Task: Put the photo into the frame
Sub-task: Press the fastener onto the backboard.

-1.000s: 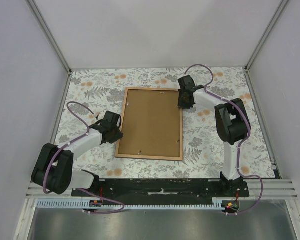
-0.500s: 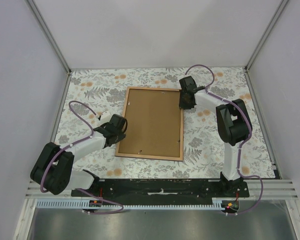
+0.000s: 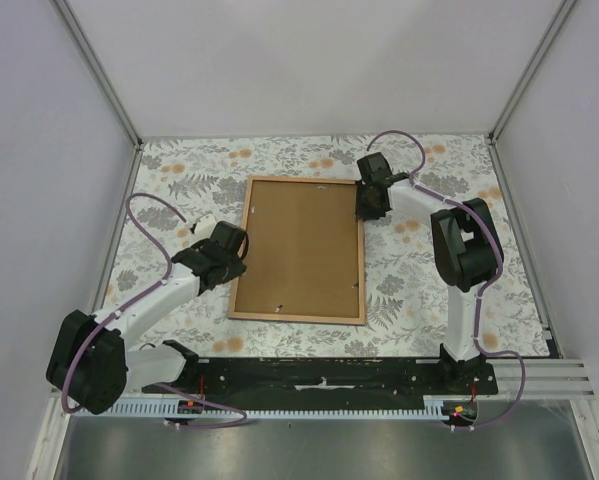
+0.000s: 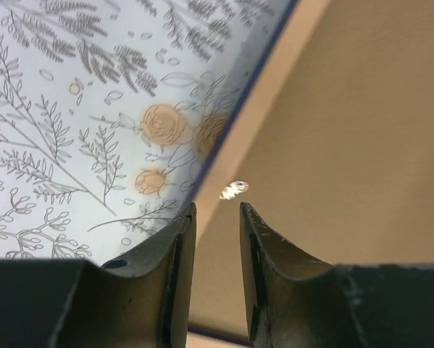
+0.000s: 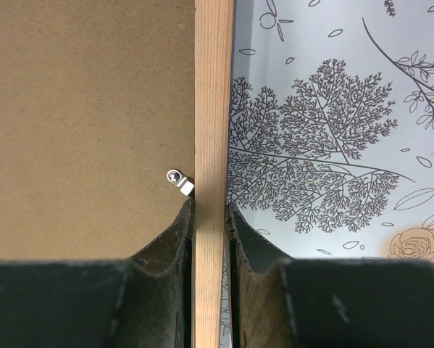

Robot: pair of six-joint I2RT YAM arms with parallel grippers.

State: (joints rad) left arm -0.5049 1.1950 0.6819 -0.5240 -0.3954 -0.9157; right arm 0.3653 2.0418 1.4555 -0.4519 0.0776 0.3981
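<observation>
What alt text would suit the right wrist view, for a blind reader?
The right gripper clamps the light wooden rim of the frame, one finger on each side. Left of the rim lies the brown backing board with a metal clip; right of it, a floral tablecloth.

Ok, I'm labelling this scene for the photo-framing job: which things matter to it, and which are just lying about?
Job:
- frame
- right gripper, clamped on its rim
- left gripper, at the opposite rim
- backing board, seated in the frame
- metal clip
The photo is not visible.

Just there:
- floral tablecloth
- purple cables
</observation>
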